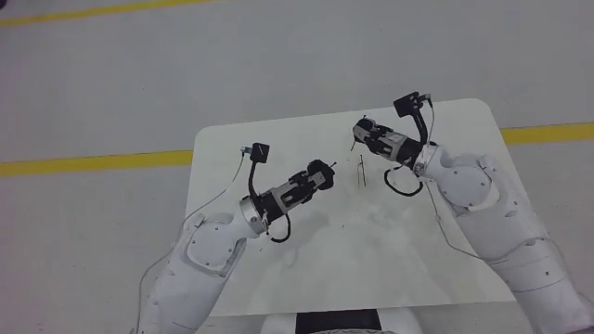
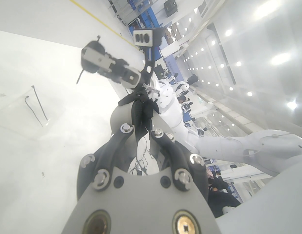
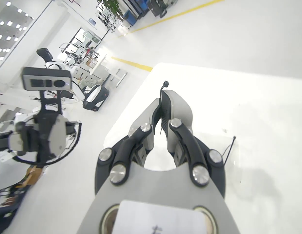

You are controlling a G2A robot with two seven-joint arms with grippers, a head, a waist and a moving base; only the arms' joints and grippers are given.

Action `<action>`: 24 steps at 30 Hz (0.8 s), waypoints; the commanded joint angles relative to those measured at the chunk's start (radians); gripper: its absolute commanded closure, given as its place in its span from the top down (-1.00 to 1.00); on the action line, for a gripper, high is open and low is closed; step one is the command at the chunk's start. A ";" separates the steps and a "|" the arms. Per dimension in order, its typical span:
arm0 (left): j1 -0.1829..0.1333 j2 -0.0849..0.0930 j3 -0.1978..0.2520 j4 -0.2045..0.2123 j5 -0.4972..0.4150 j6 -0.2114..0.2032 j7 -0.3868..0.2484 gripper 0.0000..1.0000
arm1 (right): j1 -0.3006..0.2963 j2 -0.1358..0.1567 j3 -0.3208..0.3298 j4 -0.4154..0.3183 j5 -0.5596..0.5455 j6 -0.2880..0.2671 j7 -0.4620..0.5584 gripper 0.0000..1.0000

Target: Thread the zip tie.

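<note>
- Zip ties are counted at four: one is gripped in each gripper and two are left lying on the table (image 1: pixel 371 269).
- One held zip tie (image 3: pixel 165 83) is clamped between the pads of the right gripper (image 3: pixel 162 103), whose jaws are closed tight on the strap. Its head is seen poking out past the fingertips, and its tail is seen hanging out below the gripper.
- The right gripper is held above the table, close to the far edge and about midway along it.
- The two loose ties, a straight zip tie (image 2: pixel 40 103) and a bent zip tie (image 2: pixel 32 112), are laid just beside each other. They are found near the right gripper, slightly more toward the middle of the table.
- The left gripper (image 1: pixel 323 175) is held over the middle of the table, somewhat toward the left edge. Its jaws are drawn together on a zip tie.
- Two grippers are counted, pointed toward each other with a gap kept between them.
</note>
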 commanded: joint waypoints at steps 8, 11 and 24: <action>0.000 0.000 0.000 0.000 0.000 0.000 0.000 -1.00 | -0.034 0.013 -0.065 -0.142 -0.134 0.000 -0.193 -1.00; 0.000 0.000 0.000 0.000 0.000 0.000 0.000 -1.00 | -0.034 0.020 -0.076 -0.146 -0.163 0.000 -0.210 -1.00; 0.000 0.000 0.000 0.000 0.000 0.000 0.000 -1.00 | -0.064 0.017 -0.073 -0.187 -0.211 0.000 -0.363 -1.00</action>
